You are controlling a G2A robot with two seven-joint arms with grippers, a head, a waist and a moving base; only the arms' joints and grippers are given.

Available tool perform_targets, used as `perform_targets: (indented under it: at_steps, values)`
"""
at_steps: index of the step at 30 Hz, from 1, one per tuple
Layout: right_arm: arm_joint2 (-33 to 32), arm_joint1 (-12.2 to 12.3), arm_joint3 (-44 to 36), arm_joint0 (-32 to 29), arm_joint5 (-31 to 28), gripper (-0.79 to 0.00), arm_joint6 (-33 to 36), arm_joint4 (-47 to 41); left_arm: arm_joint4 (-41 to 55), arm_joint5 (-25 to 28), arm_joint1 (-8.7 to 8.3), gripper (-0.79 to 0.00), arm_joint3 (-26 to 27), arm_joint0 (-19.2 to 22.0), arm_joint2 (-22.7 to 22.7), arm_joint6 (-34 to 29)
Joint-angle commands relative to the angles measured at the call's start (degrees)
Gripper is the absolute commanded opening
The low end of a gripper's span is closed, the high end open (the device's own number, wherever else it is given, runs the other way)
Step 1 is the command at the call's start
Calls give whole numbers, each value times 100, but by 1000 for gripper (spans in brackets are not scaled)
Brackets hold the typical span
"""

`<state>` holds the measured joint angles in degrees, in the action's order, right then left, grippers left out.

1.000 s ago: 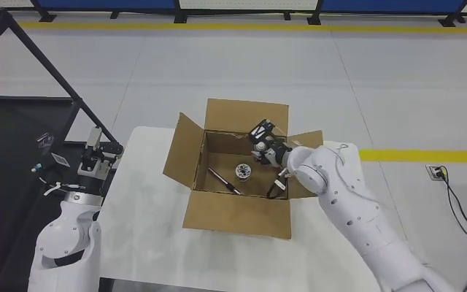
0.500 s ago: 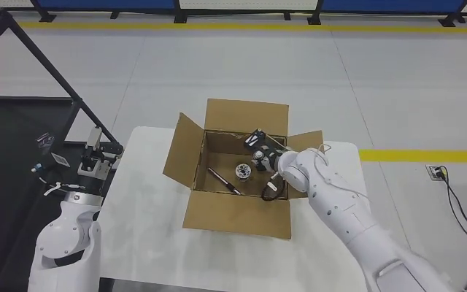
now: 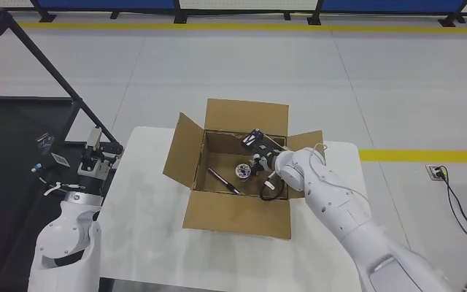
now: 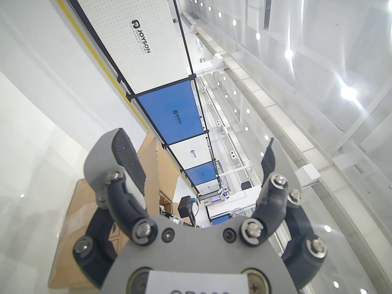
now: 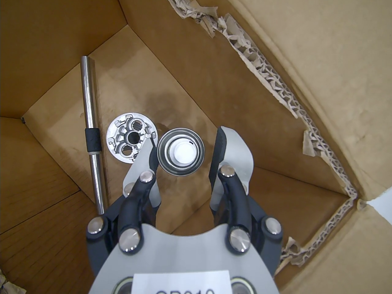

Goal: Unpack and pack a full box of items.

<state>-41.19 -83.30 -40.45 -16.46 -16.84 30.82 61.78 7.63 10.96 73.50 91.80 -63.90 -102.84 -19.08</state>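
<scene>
Top view: the right arm leans into an open brown cardboard box (image 3: 237, 212) standing on the white desk (image 3: 146, 219). Its right hand (image 3: 252, 162) now sits lower and nearer the middle of the box than a second ago, when it hung up by the box's right flap. Most of that drop came in the first half-second, and only a slight nudge inward has followed.

Seen from the right wrist, the right hand (image 5: 186, 142) has its fingers spread moderately, one on each side of a small round silver metal can with a white centre (image 5: 180, 152), which stands upright on the box floor. A gap shows between the can and one finger. Whether the other finger touches the can's rim cannot be told.

Just beside the can lies a flat round grey metal disc with cut-out holes (image 5: 131, 138). Beyond the disc lies a long shiny steel rod with a black band (image 5: 92, 130). From above, the disc (image 3: 243, 171) and the rod (image 3: 222, 180) lie where they did a second ago. The torn corrugated edge (image 5: 260, 62) of one box wall runs ragged above the hand.

The left arm has not stirred from its place off the desk's left side. The left hand (image 4: 196, 151) points up at the ceiling, fingers wide apart and holding nothing.
</scene>
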Motion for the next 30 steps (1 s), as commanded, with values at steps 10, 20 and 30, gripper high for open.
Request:
perform_targets:
  at_steps: [10, 20, 30]
  values:
    - [-588, 245, -681, -227, 36, -234, -284, 171, -64, -40, -29, 0, 37, -56, -102, 8]
    - [-2254, 836, -3068, -1554, -625, 0, -740, -292, -706, 143, -173, 0, 119, -244, 32, -1230]
    - [-3768, 1120, -4539, -2974, -1158, 0, -1434, -1677, -1142, 362, -228, 0, 351, -324, 658, -1821]
